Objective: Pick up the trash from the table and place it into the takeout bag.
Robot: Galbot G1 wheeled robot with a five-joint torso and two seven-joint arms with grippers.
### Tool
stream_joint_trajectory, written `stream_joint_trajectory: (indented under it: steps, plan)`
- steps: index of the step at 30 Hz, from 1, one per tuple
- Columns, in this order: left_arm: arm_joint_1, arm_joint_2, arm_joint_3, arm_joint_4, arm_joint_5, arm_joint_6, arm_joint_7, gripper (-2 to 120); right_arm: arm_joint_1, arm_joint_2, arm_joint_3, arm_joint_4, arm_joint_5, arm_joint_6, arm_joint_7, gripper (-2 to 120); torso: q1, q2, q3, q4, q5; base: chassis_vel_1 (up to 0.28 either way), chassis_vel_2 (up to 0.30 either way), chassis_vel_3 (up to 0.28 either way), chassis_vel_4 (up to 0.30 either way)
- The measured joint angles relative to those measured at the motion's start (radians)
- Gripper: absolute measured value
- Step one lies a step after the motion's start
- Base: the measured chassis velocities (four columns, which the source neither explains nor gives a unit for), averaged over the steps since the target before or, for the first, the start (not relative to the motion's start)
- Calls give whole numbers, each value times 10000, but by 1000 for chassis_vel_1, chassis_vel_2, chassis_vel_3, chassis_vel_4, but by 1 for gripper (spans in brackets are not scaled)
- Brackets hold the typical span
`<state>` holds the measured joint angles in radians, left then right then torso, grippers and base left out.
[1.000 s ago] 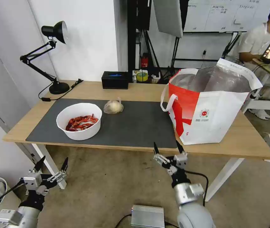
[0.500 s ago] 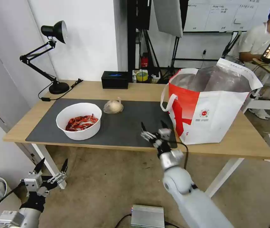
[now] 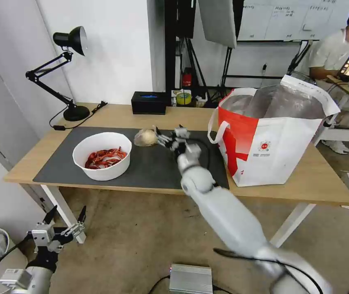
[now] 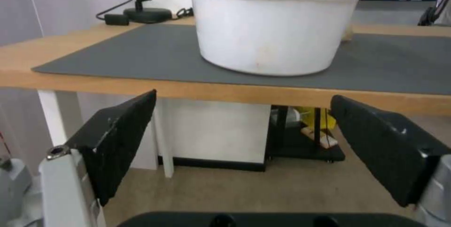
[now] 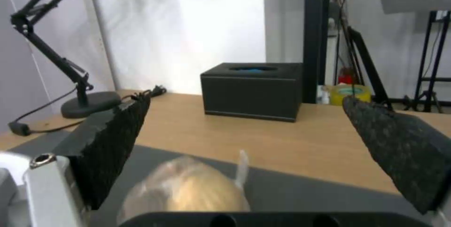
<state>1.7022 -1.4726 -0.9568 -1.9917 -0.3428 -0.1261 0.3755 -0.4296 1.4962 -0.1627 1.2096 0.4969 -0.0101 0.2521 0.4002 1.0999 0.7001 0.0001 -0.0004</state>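
Observation:
A white round bowl (image 3: 101,155) of red crayfish shells sits on the dark mat (image 3: 170,163) of the wooden table (image 3: 113,114); its side wall (image 4: 272,29) faces the left wrist view. A small knotted clear bag (image 3: 145,137) lies behind it on the mat. My right gripper (image 3: 171,134) hovers open just right of that bag, which lies low between its fingers (image 5: 112,142) as a pale lump (image 5: 188,191). The takeout bag (image 3: 270,134) stands open on the table's right side. My left gripper (image 3: 66,212) is held open in front of the table's front left corner.
A black box (image 3: 149,103) sits at the table's back edge, also in the right wrist view (image 5: 251,89). A black desk lamp (image 3: 66,73) stands at the back left with its cord on the table. A grey unit (image 3: 191,279) lies on the floor.
My right arm has risen from in front of the table's front edge and reached forward over the mat to the knotted bag. The left arm has barely moved.

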Motion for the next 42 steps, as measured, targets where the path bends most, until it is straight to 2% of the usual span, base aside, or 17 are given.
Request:
stream_joint_trajectory:
  steps: [2, 6, 17, 26, 29, 33, 42]
  plan:
    - [6, -6, 6, 1, 10, 0, 0, 100, 68, 63, 1, -102, 12, -9, -8, 100, 0, 0, 0, 0, 0, 0, 0, 0, 0]
    - [82, 15, 99, 3, 114, -5, -3, 100, 939, 769, -125, -1589, 501, -27, -59, 100, -1, 0, 0, 2, 2, 0, 0, 0, 0]
    - [135, 14, 195, -119, 225, -3, -2, 100, 1765, 811, -748, -3082, 1463, 61, -130, 100, -2, 1, 0, -1, 3, 0, 0, 0, 0]
    - [155, -1, 221, -65, 274, -45, 16, 100, 2203, 819, -1082, -3778, 1918, 54, -771, 100, -3, 1, -2, -1, 3, 0, 0, 0, 0]
    - [89, -37, 279, -51, 370, -47, 20, 100, 2458, 824, -1385, -4224, 2175, -38, -1445, 100, -2, 1, -2, -1, 3, 0, 0, 0, 0]
    - [66, -120, 363, -36, 510, -46, 23, 100, 2504, 825, -1603, -4523, 2216, -152, -1824, 100, -2, 1, -1, -1, 3, 0, 0, 0, 0]
    - [80, -340, 384, -28, 733, -47, 31, 100, 2401, 824, -1702, -4786, 2182, -185, -2140, 100, -1, 1, -2, -1, 3, 0, 0, 0, 0]
